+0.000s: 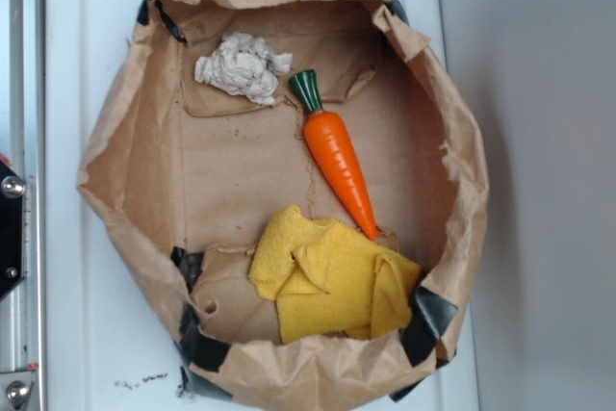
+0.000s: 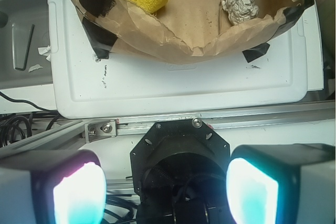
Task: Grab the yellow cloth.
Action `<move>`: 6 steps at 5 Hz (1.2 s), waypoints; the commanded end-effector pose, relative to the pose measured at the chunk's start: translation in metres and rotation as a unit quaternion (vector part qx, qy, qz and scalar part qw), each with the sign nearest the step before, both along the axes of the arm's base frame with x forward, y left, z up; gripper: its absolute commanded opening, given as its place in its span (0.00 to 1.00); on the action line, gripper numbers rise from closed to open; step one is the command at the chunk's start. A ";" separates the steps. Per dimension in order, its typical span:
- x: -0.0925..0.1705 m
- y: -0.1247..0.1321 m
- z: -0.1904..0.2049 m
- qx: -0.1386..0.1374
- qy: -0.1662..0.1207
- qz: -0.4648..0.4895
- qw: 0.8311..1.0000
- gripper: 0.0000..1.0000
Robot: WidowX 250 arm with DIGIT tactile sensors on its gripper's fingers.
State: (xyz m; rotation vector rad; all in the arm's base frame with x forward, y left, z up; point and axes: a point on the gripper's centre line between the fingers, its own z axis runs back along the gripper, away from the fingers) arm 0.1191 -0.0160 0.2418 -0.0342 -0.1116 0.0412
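Gripper [image 2: 165, 192] is only showing up in the wrist view, and it's sitting spread wide with nothing between the two glowing pads [image 2: 79, 195]. It's hanging well back from everything, over the metal rail [image 2: 157, 124] at the edge of the white board [image 2: 173, 85], so it isn't touching anything.

Yellow cloth [image 1: 327, 281] is lying crumpled and folded on the floor of the brown paper bag tray [image 1: 125, 170], down at the near edge in the exterior view, a bit right of centre. Its right side is sitting just beside a strip of black tape [image 1: 428, 320] on the paper wall. In the wrist view it's peeking over the paper rim at the top left.

Orange toy carrot [image 1: 339, 163] is lying diagonally in the middle of the tray, green top pointing to the far side, and its tip is coming right down to the cloth's far edge, touching or nearly so. An off-white paper wad [image 1: 243, 66] is sitting at the far left, well apart from the cloth and close to the carrot's green end.
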 end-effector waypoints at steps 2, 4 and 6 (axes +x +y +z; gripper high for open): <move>0.048 -0.014 -0.009 0.037 -0.028 0.009 0.999 1.00; 0.113 -0.021 -0.018 0.020 -0.073 0.043 0.996 1.00; 0.133 0.035 -0.055 -0.053 -0.105 0.165 0.979 1.00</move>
